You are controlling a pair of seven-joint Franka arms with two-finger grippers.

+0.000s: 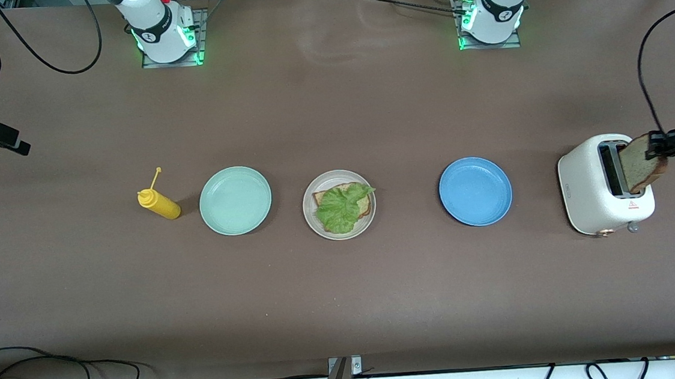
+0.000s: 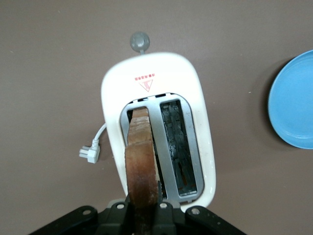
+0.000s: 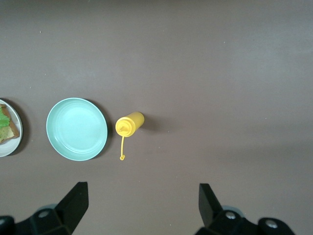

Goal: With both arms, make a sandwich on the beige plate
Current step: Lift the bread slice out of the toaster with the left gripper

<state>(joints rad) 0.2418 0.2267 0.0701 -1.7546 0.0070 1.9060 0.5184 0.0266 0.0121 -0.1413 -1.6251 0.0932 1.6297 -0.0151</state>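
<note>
On the beige plate (image 1: 315, 226) in the middle of the table lies a brown bread slice (image 1: 321, 197) with a ruffled green lettuce leaf (image 1: 342, 208) on top. A second bread slice (image 1: 639, 162) stands upright, sticking out of one slot of the white toaster (image 1: 591, 193) at the left arm's end. My left gripper (image 1: 656, 146) is shut on that slice's top edge; its wrist view shows the crust (image 2: 142, 156) pinched between the fingers of the left gripper (image 2: 143, 209). My right gripper (image 3: 142, 185) hangs open and empty high over the table, near the yellow bottle.
A mint-green plate (image 1: 235, 200) and a yellow squeeze bottle (image 1: 160, 204) sit toward the right arm's end. A blue plate (image 1: 475, 191) lies between the beige plate and the toaster. The toaster's other slot (image 2: 178, 147) is empty, and its plug (image 2: 89, 152) lies beside it.
</note>
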